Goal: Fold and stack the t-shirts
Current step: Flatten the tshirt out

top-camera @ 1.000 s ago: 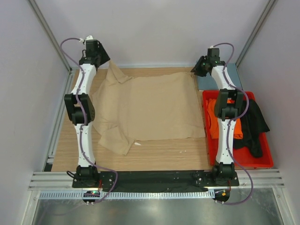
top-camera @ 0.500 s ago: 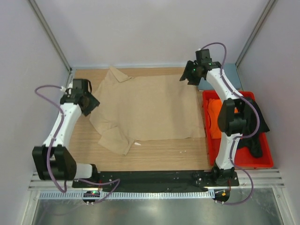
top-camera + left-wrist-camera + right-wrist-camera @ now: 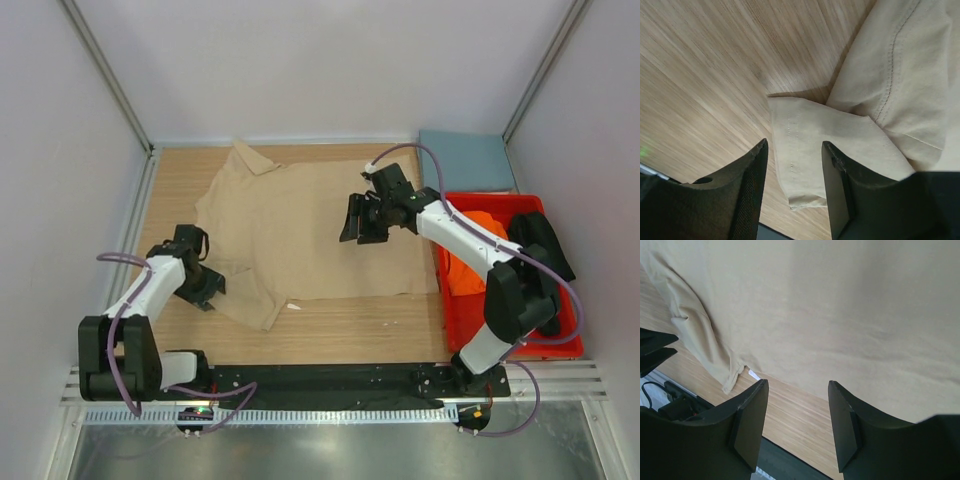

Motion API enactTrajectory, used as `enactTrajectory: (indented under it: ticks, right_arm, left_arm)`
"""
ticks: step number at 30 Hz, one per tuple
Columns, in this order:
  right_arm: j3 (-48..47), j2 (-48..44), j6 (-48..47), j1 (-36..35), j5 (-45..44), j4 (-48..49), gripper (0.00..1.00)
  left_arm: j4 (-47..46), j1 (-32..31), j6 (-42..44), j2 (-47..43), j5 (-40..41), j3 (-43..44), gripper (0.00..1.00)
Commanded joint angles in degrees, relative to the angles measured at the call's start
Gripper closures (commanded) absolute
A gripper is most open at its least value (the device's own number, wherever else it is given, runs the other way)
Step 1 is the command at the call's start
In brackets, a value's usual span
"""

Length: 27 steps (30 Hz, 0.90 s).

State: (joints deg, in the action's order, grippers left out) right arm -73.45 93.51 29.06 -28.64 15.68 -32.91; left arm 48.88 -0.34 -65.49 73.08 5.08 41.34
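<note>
The tan-beige t-shirt (image 3: 310, 225) lies spread on the wooden table, its near-left sleeve (image 3: 250, 295) crumpled. My left gripper (image 3: 205, 288) is open and low at that sleeve; in the left wrist view the sleeve (image 3: 830, 150) lies between its jaws. My right gripper (image 3: 358, 222) is open and empty above the shirt's middle right; its view shows the shirt (image 3: 840, 305) below. The orange t-shirt (image 3: 478, 255) and the black t-shirt (image 3: 545, 255) lie in the red bin. The slate blue-grey t-shirt (image 3: 468, 160) lies folded at the far right.
The red bin (image 3: 510, 340) stands on the table's right side. A small white scrap (image 3: 293, 307) lies near the shirt's front hem. Grey walls enclose the table, and a black rail (image 3: 330, 380) runs along its near edge.
My left arm swung back from the far left corner to the shirt's near-left sleeve. My right gripper moved from the far right corner to above the shirt's middle, uncovering the blue-grey shirt.
</note>
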Motion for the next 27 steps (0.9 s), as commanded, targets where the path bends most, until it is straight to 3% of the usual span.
enactTrajectory:
  ticks: [1,6,12,15,16,18,22,27]
  right_arm:
    - [0.8,-5.4,-0.1,0.3,-0.9,2.5,0.43]
    - [1.3,-6.9,-1.1,0.3,-1.1,2.1,0.43]
    - [1.7,-7.8,-1.5,0.3,-1.1,2.1,0.43]
    - [2.1,-8.0,-1.8,0.3,-1.4,2.1,0.43]
    - [2.3,-8.1,-1.9,0.3,-1.4,1.9,0.43]
    - [2.6,-8.3,-1.8,0.3,-1.0,2.0,0.43]
    - [4.2,-8.2,-1.5,0.3,0.2,2.8,0.43]
    - [5.4,-6.7,-1.5,0.3,2.6,3.7,0.43]
  left_arm:
    - [-1.2,0.2,-4.1,-2.8,1.3,-0.9,0.52]
    - [-2.9,0.2,-4.6,0.9,1.5,-2.8,0.51]
    - [-4.8,0.2,-6.3,2.5,4.1,-5.5,0.58]
    - [-5.4,0.2,-7.2,3.6,4.1,-6.1,0.7]
    - [-5.3,0.2,-7.3,3.6,4.0,-6.5,0.85]
    - [-4.0,0.2,-9.5,2.5,4.8,-7.1,1.0]
    - [5.3,0.1,-15.1,-4.9,5.7,-8.6,1.0]
    - [18.1,0.2,-22.9,-21.2,9.2,-8.6,1.0]
